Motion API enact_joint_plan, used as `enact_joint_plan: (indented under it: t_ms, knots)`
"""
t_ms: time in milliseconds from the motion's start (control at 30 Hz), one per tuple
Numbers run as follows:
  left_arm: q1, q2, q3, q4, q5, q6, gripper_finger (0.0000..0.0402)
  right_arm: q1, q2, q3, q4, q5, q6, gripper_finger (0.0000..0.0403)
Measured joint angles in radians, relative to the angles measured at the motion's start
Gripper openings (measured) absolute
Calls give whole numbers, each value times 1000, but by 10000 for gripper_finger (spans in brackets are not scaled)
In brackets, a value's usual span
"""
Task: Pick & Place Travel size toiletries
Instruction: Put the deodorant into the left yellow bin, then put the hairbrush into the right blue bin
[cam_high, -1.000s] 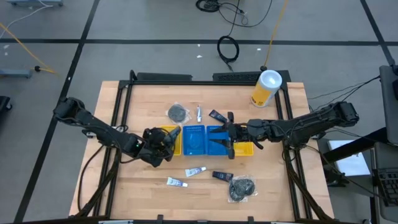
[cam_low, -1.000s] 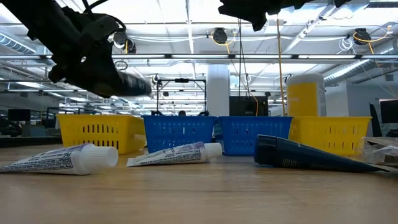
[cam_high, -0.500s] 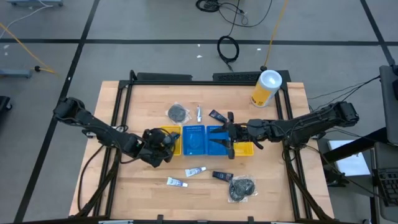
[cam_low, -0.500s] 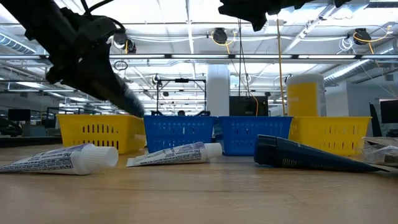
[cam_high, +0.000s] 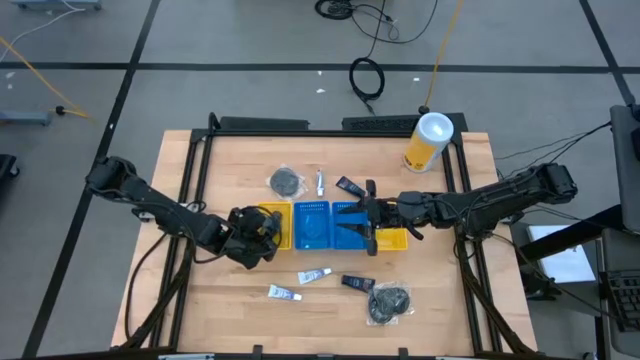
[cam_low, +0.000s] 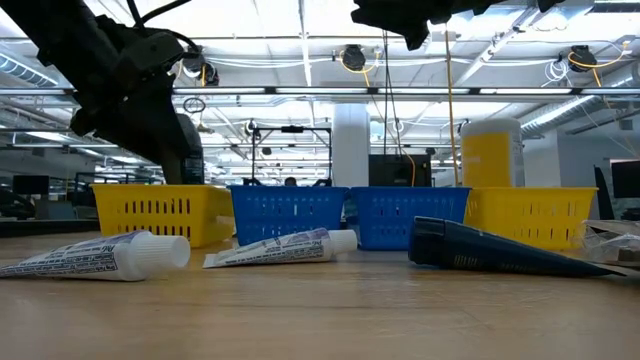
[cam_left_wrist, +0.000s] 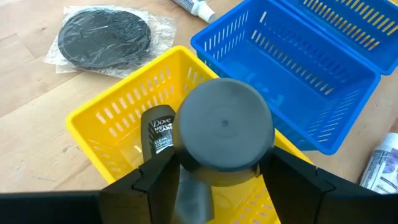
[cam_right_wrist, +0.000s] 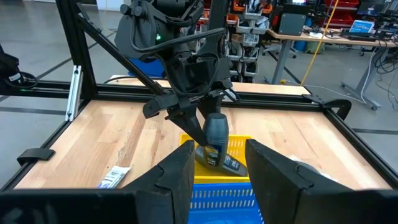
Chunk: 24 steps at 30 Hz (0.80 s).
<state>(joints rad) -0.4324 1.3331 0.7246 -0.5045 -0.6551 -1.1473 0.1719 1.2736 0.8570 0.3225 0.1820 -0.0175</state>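
My left gripper (cam_high: 266, 229) hangs over the left yellow bin (cam_left_wrist: 118, 106), shut on a grey bottle (cam_left_wrist: 224, 130) whose round end faces the wrist camera. A second grey bottle (cam_left_wrist: 158, 134) lies inside that bin. My right gripper (cam_high: 372, 230) hovers open and empty above the right blue bin (cam_high: 348, 228). On the table lie two white tubes (cam_high: 314, 275) (cam_high: 283, 293), a dark packet (cam_high: 355, 283) and a round wrapped bundle (cam_high: 388, 302). Beyond the bins lie another bundle (cam_high: 286, 181), a small tube (cam_high: 319, 182) and a dark packet (cam_high: 348, 186). My left gripper pinches the grey bottle's two sides (cam_left_wrist: 186, 165) between its fingers (cam_right_wrist: 186, 118), which slant down from above. The bottle (cam_right_wrist: 216, 138) hangs about upright below them, its lower end at the yellow bin's rim (cam_low: 185, 182). Whether it touches the bottle lying there, I cannot tell.
Four bins stand in a row mid-table: yellow, blue (cam_high: 312, 226), blue, yellow (cam_high: 394, 241). A large yellow canister (cam_high: 428, 141) with a white lid stands at the far right. Bare wood lies along the table's left side and near edge.
The grey bottle in my left gripper has swung from nearly level, pointing toward the table's right, down to hanging about upright over the yellow bin. Both arms have stayed where they were.
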Motion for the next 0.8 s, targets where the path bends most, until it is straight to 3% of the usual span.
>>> enact_joint_plan:
  t_ms: [433,800]
  knots:
    - [1,-22,0,-1,-54,4,218,0,0,0,-5,0,-2,134]
    - [1,-57,1,0,-70,44,280,0,0,0,-7,0,-2,134]
